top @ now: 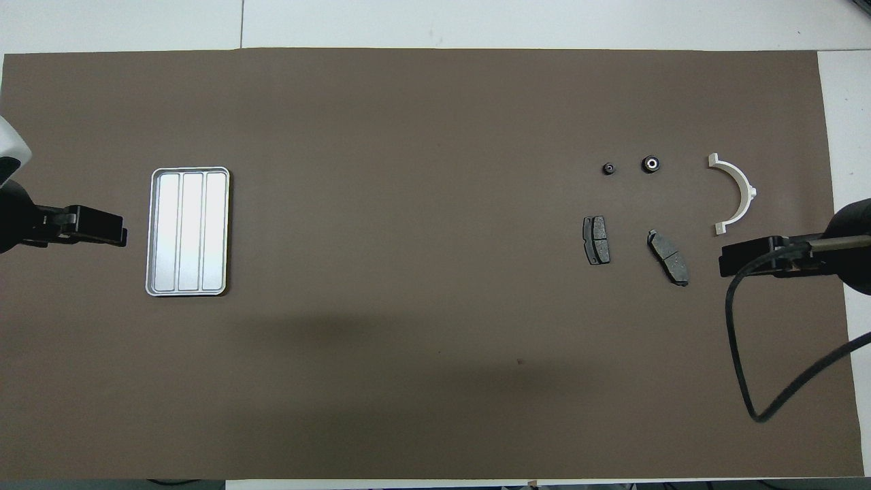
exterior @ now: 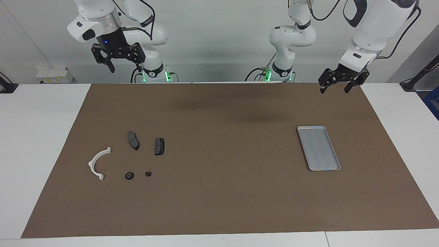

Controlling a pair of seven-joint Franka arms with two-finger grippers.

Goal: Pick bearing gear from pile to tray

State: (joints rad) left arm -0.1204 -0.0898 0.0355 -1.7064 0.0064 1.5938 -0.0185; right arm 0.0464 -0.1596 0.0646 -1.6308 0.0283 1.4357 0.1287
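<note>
The pile lies toward the right arm's end of the table: a white half-ring bracket, two dark grey brake pads, and two small black round pieces. The larger round piece and the smaller one lie farthest from the robots. The silver ribbed tray lies empty toward the left arm's end. My right gripper hangs high, open and empty, apart from the pile. My left gripper hangs open and empty beside the tray.
A brown mat covers most of the white table. A black cable loops down from the right arm over the mat's end.
</note>
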